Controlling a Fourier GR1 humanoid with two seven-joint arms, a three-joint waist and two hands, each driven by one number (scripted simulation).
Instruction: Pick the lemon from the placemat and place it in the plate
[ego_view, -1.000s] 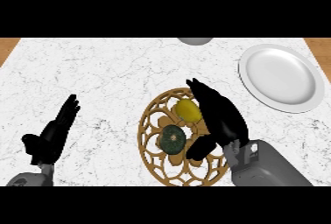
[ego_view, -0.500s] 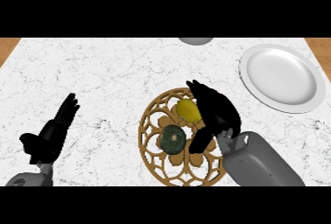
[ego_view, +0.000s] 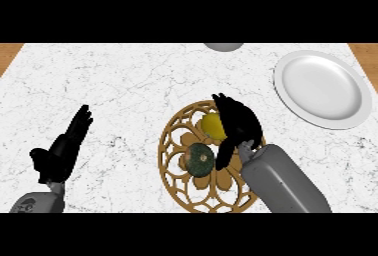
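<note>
At the bench's (ego_view: 125, 90) near edge, toward the left corner, the left robot hand (ego_view: 59, 155) rests open with its fingers straight and pointing to the far side, holding nothing. Its grey forearm (ego_view: 37, 202) just shows at the near edge.

Right of it, near the middle of the near edge, lies the round wooden lattice placemat (ego_view: 168, 155). A dark green round fruit (ego_view: 199, 160) sits near its middle. Just beyond that, on the mat's far half, lies the yellow lemon (ego_view: 212, 126).

The right forearm (ego_view: 284, 185) comes in over the mat's right side. The right robot hand (ego_view: 240, 127) is spread wide over the lemon's right flank, its fingers stretching past the lemon toward the far side and its thumb hanging down by the green fruit. I cannot tell if it touches the lemon.

The white plate (ego_view: 322, 90) lies toward the far right corner, well apart from the mat. A grey rounded thing (ego_view: 224, 46) peeks in at the far edge.
</note>
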